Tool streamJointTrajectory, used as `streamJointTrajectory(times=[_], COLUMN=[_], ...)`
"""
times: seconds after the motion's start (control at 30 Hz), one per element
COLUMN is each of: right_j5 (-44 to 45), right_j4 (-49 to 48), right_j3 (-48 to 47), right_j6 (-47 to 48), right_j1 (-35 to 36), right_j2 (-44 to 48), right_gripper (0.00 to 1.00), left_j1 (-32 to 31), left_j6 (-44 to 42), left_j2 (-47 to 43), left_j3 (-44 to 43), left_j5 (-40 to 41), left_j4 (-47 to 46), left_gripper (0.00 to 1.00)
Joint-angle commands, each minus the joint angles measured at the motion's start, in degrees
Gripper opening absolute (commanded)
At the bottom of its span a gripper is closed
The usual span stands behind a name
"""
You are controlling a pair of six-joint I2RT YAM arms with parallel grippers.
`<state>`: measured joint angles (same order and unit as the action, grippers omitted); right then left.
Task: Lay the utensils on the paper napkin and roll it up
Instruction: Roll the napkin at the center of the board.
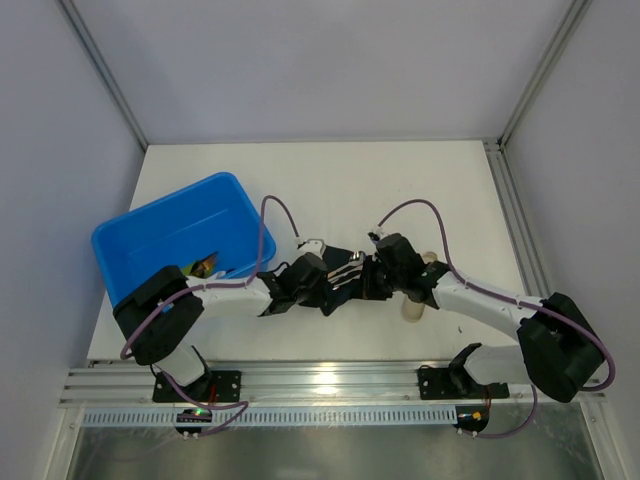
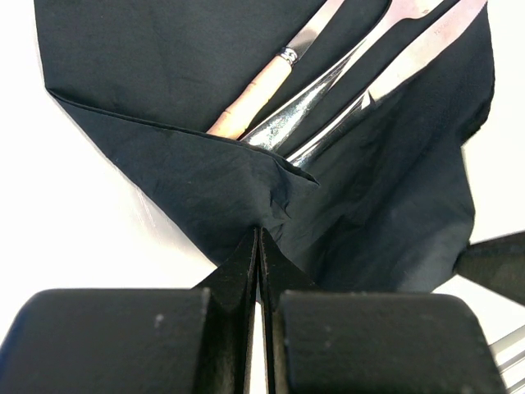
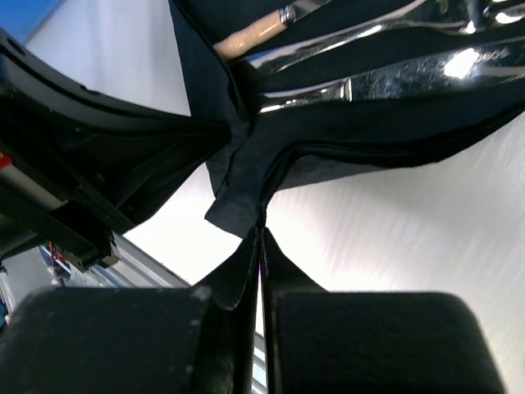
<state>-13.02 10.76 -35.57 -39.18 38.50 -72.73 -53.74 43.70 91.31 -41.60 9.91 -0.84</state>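
Black paper napkin (image 2: pixel 164 66) lies at the middle of the white table (image 1: pixel 400 180), between the two arms. The utensils (image 2: pixel 328 107) are already on it: a bamboo-handled knife and shiny silver pieces side by side. Seen from the left wrist, their long axis runs away from the left gripper (image 2: pixel 259 246), up and to the right. Their near ends are tucked beneath a flap of napkin folded over them. The left gripper's jaws are pressed together on the edge of that flap, just in front of the hidden ends. The right gripper (image 3: pixel 261 238), coming in from the opposite side, is likewise closed tight. It pinches a drooping corner of the same napkin, with the cutlery lying crosswise just beyond its fingertips. Both arms are at the paper, so neither has to reach. By the look of it, the roll must turn about the utensils' length, carrying paper sideways across them, not along them. Crowding is the likely obstacle, since the two wrists nearly touch. A thick beige cylinder (image 1: pixel 413 310) stands just beside the right arm's forearm, and a blue tub (image 1: pixel 170 225) sits well off to the left rear.
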Motion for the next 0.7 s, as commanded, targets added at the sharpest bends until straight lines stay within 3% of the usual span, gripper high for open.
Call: streamJointTrajectory(times=[0.0,0.27,0.43,0.67], right_j5=[0.4,-3.5,-5.2,-7.8], right_j4=[-2.8,-5.0,-5.8,-7.3], right_j3=[-3.2,-0.6,0.9,2.9], right_j6=[2.0,-1.8,-2.7,-2.4], right_j1=[-1.3,-3.2,-3.2,-3.2], right_j2=[-1.6,-0.4,0.0,0.5], right_gripper=[0.04,0.04,0.18,0.28], left_j1=[-0.3,-0.3,-0.3,-0.3], left_j6=[0.2,0.1,-0.1,-0.1], left_j2=[-0.7,-0.7,0.0,0.2], left_j3=[-1.0,-1.0,-1.2,-1.1], left_j5=[1.4,1.5,0.9,0.9], left_j4=[3.9,4.0,3.4,3.2], left_gripper=[0.0,0.0,0.0,0.0])
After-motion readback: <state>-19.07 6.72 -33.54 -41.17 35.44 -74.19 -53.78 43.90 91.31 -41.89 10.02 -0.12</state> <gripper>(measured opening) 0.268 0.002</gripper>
